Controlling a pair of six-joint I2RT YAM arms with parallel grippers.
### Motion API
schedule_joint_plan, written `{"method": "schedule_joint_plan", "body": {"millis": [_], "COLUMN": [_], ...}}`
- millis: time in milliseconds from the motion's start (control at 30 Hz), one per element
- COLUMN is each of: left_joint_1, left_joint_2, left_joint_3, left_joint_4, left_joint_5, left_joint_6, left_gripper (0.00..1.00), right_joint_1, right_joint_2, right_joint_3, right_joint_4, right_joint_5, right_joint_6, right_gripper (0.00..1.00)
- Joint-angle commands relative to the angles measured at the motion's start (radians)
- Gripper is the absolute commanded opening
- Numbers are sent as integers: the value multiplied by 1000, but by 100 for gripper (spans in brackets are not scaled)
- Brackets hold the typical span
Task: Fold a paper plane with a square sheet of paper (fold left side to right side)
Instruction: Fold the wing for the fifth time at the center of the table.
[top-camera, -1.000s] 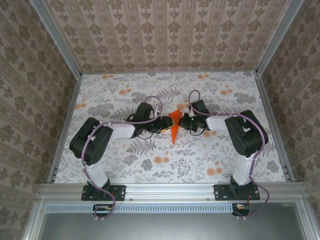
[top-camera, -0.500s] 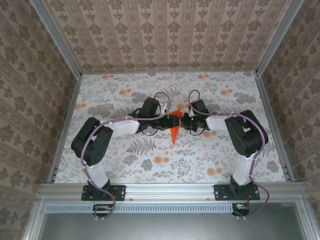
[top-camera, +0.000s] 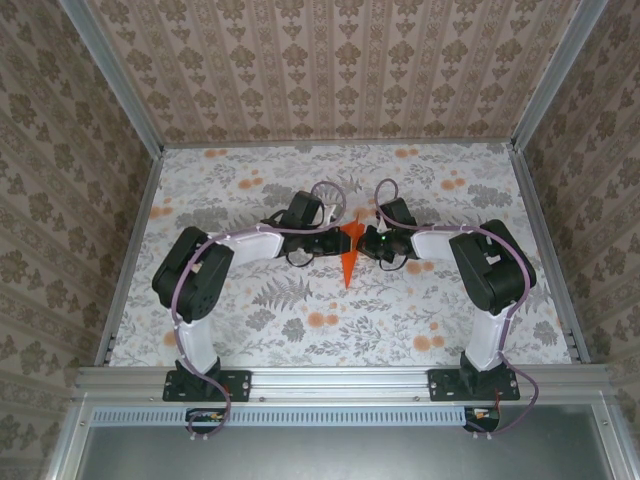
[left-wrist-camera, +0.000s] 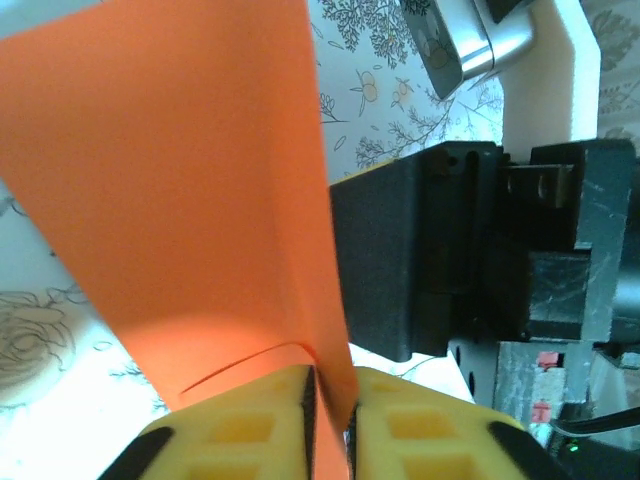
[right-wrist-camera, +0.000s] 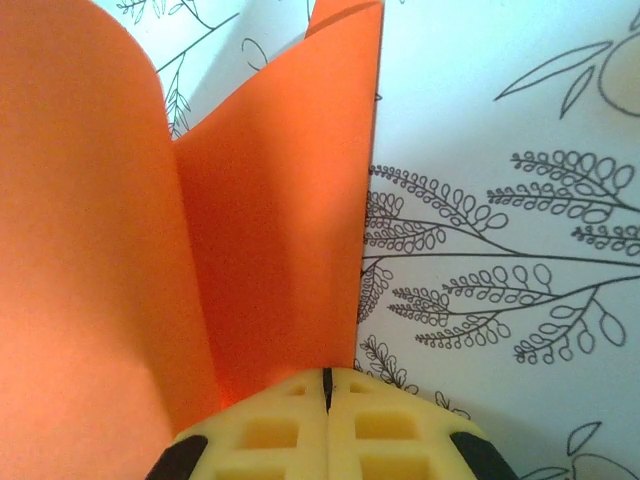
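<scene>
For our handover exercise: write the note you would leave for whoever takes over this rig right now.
Left gripper: shut on the paper, from its left.
Right gripper: shut on the paper, from its right.
Paper: over the middle of the table, pinched between both grippers, point toward the near edge.
Done: creased into a narrow pointed shape.
Left: probably press the centre fold flat, then release.

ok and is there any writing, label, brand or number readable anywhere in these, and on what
None can be read.
The orange paper is plain on every side shown.
The table cover and walls carry only printed flowers and leaves.
The yellow pads of the left gripper and right gripper bear no marks.
A small red patch at the left wrist view's lower right is too blurred to read.
</scene>
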Motion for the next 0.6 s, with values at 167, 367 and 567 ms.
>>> {"method": "schedule_joint_plan", "body": {"millis": [167,367,567], "left_joint_1": [37,49,56], "left_joint_2": [23,60,95], "left_joint_3": [60,73,65], "left_joint_4": [-33,-66,-63], "left_joint_5": [52,152,238], "left_joint_6": [111,160,163], "left_gripper": [0,1,4], "right_joint_1": [18,19,19], "right_joint_2": [44,49,46], "right_joint_3": [10,20,25], "right_joint_4": [-148,-161,-164], "right_joint_5": [45,45,44], "right_joint_6": [-46,-54,-60], "right_gripper": [0,0,0]}}
